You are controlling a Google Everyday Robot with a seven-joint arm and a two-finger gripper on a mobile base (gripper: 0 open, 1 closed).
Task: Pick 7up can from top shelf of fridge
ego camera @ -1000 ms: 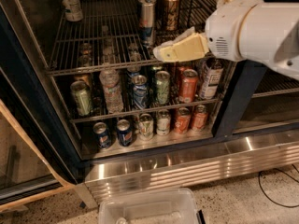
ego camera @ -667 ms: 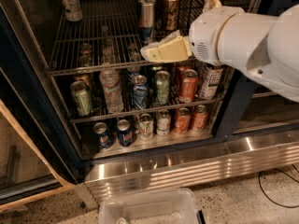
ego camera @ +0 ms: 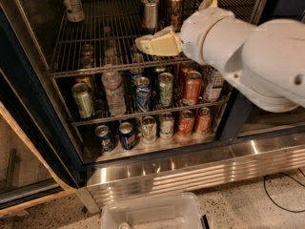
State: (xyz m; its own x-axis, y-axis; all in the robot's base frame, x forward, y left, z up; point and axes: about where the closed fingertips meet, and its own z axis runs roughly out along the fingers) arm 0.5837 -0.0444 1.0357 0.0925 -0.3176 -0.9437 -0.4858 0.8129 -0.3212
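No lettering is legible on the cans below the tool.

Shop-like spot: commercial drinks fridge packed with cans, pincer above its top shelf.

The 7up can stands at the back left of the top shelf, its top cut off by the upper edge. Its markings are faint, perhaps green, and too small to read. The pale yellow hand hovers over the shelf's front rail near the middle. The white arm hides the shelf's right part and the right end of the rack below, then runs off the right edge. The fridge frame passes beyond the left edge. A clear tub is cut by the bottom edge.
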